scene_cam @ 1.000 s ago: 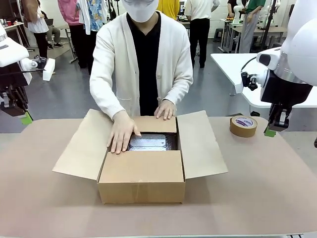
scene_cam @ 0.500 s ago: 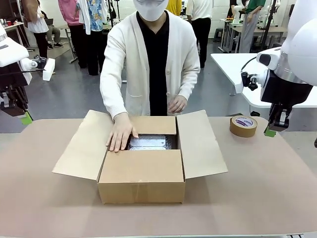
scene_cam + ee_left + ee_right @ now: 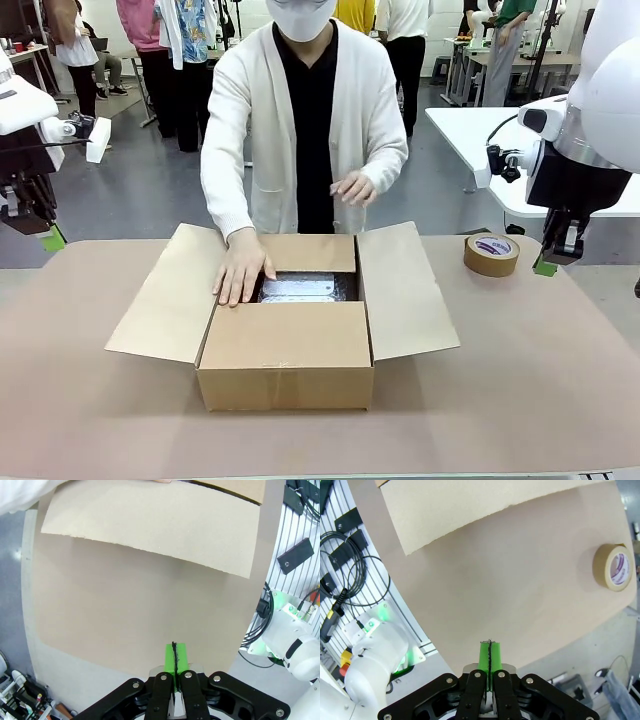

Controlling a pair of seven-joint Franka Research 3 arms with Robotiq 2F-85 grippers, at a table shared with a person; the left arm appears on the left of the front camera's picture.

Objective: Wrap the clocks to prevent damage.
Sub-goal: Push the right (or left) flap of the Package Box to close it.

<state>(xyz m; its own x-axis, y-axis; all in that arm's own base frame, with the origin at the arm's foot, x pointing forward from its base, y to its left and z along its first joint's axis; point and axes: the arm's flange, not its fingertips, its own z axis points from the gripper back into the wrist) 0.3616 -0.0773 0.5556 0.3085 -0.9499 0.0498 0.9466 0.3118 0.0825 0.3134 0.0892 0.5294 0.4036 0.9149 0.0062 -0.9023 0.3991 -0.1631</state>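
Both arms are basically just hanging out here. The left gripper (image 3: 174,647) is sitting with its green pads pressed together on nothing, and the right gripper (image 3: 490,646) is doing the same, pinched shut and empty. Out past the left fingers, well apart from them, a box flap (image 3: 150,525) is spreading over the table (image 3: 125,615). Past the right fingers the other flap (image 3: 485,507) is lying flat, with the tape roll (image 3: 612,567) off to one side of them, also well apart.

Progress-wise, I'm guessing the wrapping is mostly done. A silvery wrapped bundle (image 3: 298,288), which I'm taking for the clocks, is lying inside the open cardboard box (image 3: 288,350), far ahead of both sets of fingers. The person is pressing one hand (image 3: 240,272) on the box's edge right beside the bundle. Folding the flaps and taping are looking like what's left, if that even counts.

Versus a second ago: the person's other hand (image 3: 352,187) was resting on the far flap (image 3: 310,250). Now it's hovering at about waist height. Grippers, box and tape aren't budging.
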